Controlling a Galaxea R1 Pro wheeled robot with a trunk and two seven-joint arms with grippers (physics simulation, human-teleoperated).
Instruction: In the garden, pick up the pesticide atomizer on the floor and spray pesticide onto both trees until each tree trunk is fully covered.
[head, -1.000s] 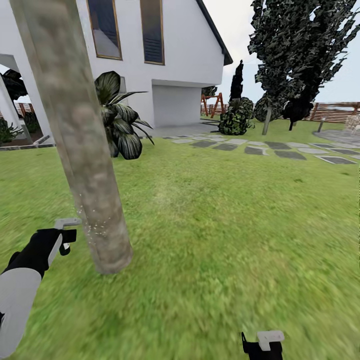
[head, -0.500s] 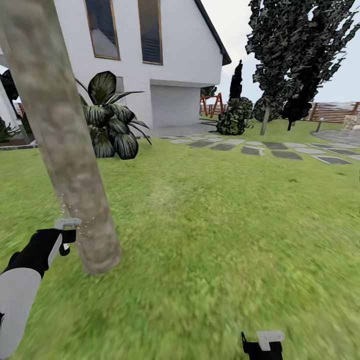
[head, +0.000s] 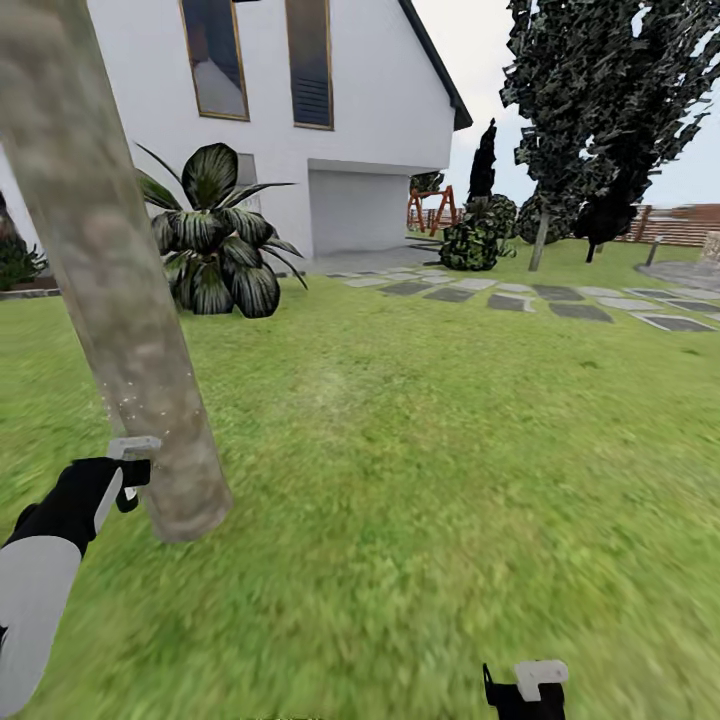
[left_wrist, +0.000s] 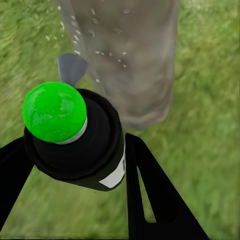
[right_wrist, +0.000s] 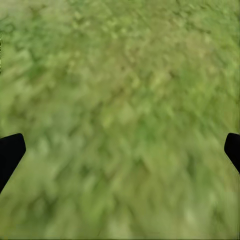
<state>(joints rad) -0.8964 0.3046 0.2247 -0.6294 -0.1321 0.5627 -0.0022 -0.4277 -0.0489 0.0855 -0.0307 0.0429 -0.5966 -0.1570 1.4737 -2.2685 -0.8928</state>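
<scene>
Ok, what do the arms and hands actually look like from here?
In the head view, the left arm has a pale grey-white forearm shell, a black wrist section, and a light grey block at the left hand. The right hand is black with a similar light grey block. Wrist views show flat black fingers.

tree trunk (head: 120, 300) blocks left, lawn (head: 450, 450) open

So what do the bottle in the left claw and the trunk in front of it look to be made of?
The pesticide atomizer looks like smooth dark plastic with a slight sheen, a white label band and a glossy green tip; being a render, that is a guess. The tree trunk looks like bark, matte and mottled grey-tan, with no visible grooves, dotted with pale specks low down.
</scene>
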